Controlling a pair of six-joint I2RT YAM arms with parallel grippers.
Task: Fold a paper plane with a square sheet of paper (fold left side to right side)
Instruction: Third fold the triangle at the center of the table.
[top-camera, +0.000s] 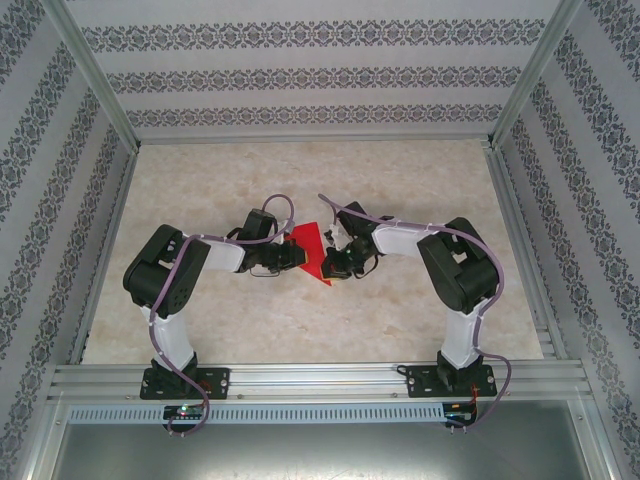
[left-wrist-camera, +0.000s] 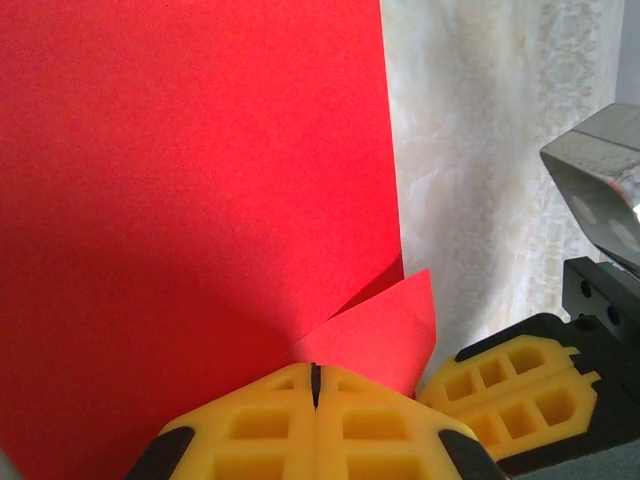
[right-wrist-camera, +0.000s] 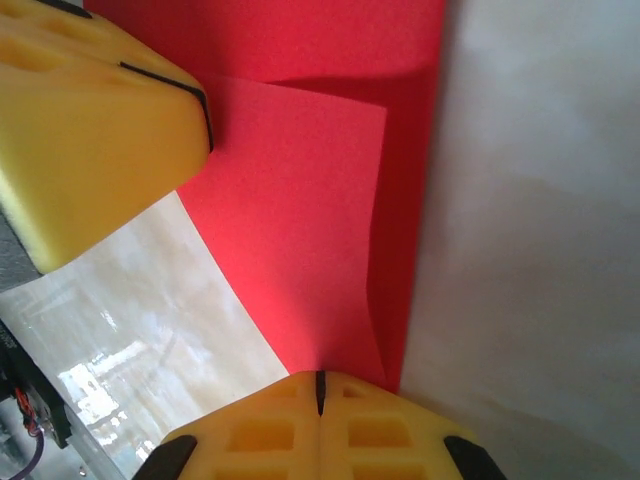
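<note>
Square sheet of paper (top-camera: 312, 250) between left gripper (left-wrist-camera: 315, 378) and right gripper (right-wrist-camera: 320, 382), clamped by both.

The desk (top-camera: 300, 320) had a pale, marbled beige top, evenly lit. Walls (top-camera: 300, 60) papered white with dark floral bands closed it in on three sides, set behind slanting aluminium posts (top-camera: 92, 75). A grooved aluminium rail (top-camera: 320, 378) ran along the near edge.

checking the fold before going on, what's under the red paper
The marbled table shows around the paper, which the left fingers and right fingers pinch. The stretch of table directly beneath is covered, so anything there cannot be seen.
</note>
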